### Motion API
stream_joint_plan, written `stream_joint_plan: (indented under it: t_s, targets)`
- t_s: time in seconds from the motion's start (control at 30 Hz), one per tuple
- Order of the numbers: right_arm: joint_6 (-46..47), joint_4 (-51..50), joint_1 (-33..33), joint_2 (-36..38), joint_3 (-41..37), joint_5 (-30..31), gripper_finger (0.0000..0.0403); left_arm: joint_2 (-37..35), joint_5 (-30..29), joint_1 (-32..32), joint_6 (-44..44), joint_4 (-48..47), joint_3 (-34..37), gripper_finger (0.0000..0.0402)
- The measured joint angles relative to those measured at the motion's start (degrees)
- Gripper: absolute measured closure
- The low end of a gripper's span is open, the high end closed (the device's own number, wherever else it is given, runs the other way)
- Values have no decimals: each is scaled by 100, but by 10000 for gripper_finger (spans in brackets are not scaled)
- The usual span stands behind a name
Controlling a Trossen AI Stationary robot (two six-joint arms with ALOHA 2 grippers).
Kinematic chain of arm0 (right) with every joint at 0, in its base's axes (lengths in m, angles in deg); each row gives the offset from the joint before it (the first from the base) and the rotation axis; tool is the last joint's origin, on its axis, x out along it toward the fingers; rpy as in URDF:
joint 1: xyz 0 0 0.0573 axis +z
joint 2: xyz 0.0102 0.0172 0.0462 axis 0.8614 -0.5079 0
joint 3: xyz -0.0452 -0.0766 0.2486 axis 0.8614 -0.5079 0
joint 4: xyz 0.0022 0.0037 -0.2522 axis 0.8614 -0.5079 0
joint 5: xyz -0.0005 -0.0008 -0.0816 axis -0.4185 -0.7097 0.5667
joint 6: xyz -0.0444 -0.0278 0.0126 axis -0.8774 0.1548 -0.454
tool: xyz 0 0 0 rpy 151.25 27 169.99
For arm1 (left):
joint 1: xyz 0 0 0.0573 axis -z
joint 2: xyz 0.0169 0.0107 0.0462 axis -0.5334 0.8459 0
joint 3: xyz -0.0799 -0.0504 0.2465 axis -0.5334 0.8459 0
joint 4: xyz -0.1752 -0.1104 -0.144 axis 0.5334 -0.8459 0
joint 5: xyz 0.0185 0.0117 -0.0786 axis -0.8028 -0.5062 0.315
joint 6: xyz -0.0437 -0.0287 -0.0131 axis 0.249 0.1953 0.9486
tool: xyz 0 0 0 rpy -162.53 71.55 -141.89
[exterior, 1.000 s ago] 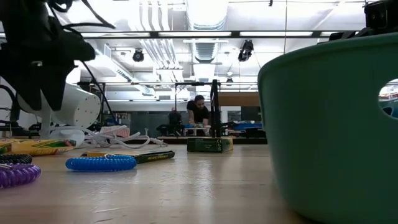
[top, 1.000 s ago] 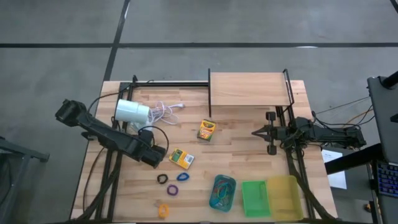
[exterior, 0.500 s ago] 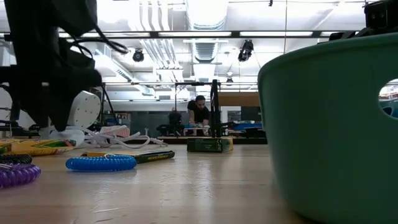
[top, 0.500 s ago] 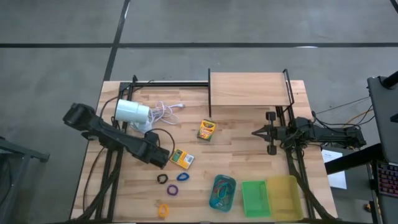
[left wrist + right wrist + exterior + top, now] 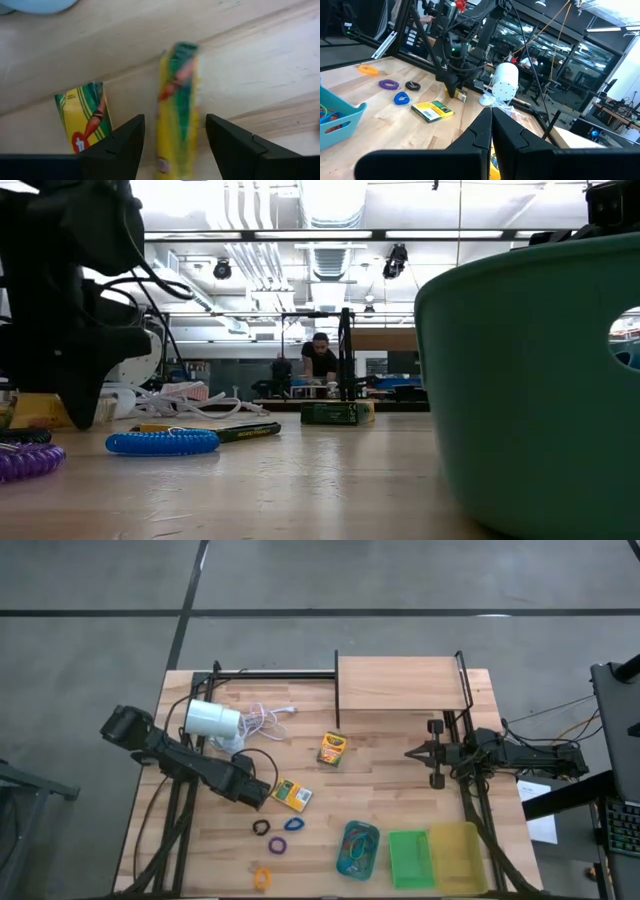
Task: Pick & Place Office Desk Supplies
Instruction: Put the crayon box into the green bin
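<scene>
Yellow-and-green cardboard crayon box (image 5: 177,110) stands on edge between the left pincer's (image 5: 175,145) released fingers, lower left in the high view. Grasping seems in hand; clenching comes next. The right pincer (image 5: 412,752) waits clenched.

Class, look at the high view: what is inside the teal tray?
The teal tray holds thin coloured loops, among them green and orange ones. Its floor beneath the tangle is covered, so anything smaller lying there cannot be seen.

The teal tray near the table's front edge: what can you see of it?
The teal tray looks like smooth plastic, oblong with rounded corners and upright walls, one with a cut-out handle hole. It sits flat on the wooden table, beside a green tray. Thin coloured loops lie inside it.
</scene>
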Motion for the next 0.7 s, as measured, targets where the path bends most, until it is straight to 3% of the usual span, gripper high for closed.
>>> stream_joint_plan:
  t_s: [0.23,0.53,0.7]
  targets:
    - [2,0,1,0,-2,0,394,-17,20,-10,-26,48,41,192]
    - [0,0,-2,0,-1,0,394,-37,45,-10,-110,92,48,277]
    - [0,0,1,0,-1,1,394,-42,53,-10,-148,112,48,289]
